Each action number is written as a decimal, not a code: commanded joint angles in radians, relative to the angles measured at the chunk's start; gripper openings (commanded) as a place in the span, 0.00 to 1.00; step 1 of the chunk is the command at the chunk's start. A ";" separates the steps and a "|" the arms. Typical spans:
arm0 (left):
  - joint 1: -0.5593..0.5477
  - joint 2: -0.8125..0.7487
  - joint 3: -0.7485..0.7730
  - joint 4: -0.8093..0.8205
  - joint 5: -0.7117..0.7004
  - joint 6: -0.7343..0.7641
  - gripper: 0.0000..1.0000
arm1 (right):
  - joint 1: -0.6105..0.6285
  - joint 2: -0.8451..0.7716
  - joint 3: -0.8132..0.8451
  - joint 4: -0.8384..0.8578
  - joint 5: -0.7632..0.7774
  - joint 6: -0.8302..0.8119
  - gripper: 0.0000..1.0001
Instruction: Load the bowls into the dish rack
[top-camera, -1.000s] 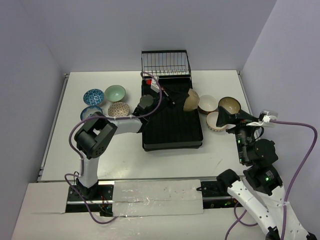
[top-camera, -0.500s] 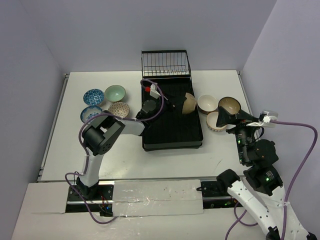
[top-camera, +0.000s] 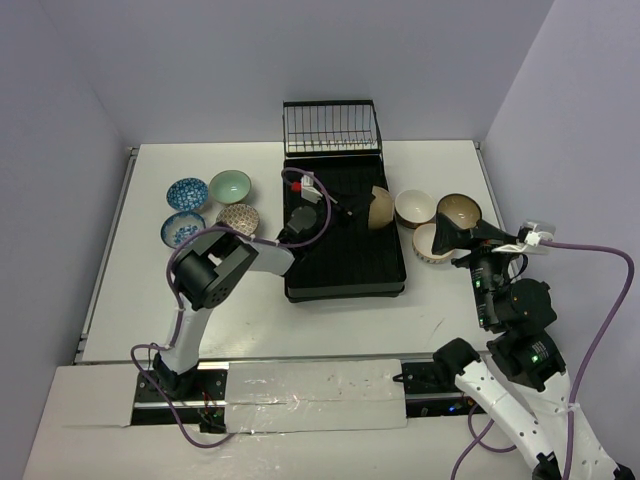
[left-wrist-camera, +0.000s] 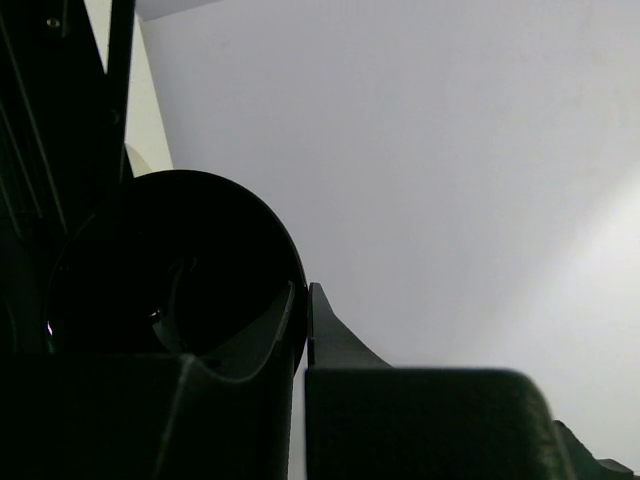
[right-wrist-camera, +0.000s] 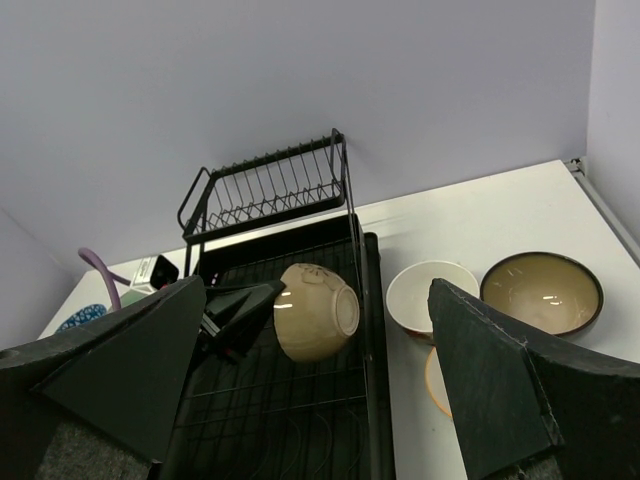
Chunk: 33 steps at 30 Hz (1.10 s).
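One tan bowl (top-camera: 379, 207) is being held on its side over the right-hand part of the dish rack (top-camera: 345, 262), its mouth facing the left gripper (top-camera: 358, 208) and its foot pointing toward the right edge of the tray. Whether it is touching the ribbed floor cannot be told. The left gripper's fingers are pinching narrowly on the bowl's rim, one inside and one outside. The upright wire basket (top-camera: 332, 127) is standing at the far end of the rack, well apart from the held bowl.

Three bowls are sitting on the table (top-camera: 250, 315) just right of the rack: a cream bowl (top-camera: 414, 207), a dark-rimmed tan bowl (top-camera: 459, 211) and a third bowl (top-camera: 428, 245) partly hidden. The right gripper (top-camera: 462, 238) is hovering over them, its fingers spread wide and gripping nothing.

Four bowls are clustering left of the rack: two blue-patterned bowls (top-camera: 186, 193), a pale green bowl (top-camera: 230, 186) and a brown-speckled bowl (top-camera: 238, 218).
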 joint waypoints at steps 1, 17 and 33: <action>-0.012 -0.012 0.027 0.193 -0.032 -0.058 0.00 | 0.013 -0.007 -0.010 0.029 -0.006 -0.010 1.00; -0.019 0.036 0.007 0.222 -0.069 -0.145 0.00 | 0.019 -0.005 -0.012 0.032 -0.009 -0.010 1.00; -0.017 0.079 -0.013 0.226 -0.069 -0.193 0.02 | 0.021 -0.005 -0.012 0.033 -0.013 -0.010 1.00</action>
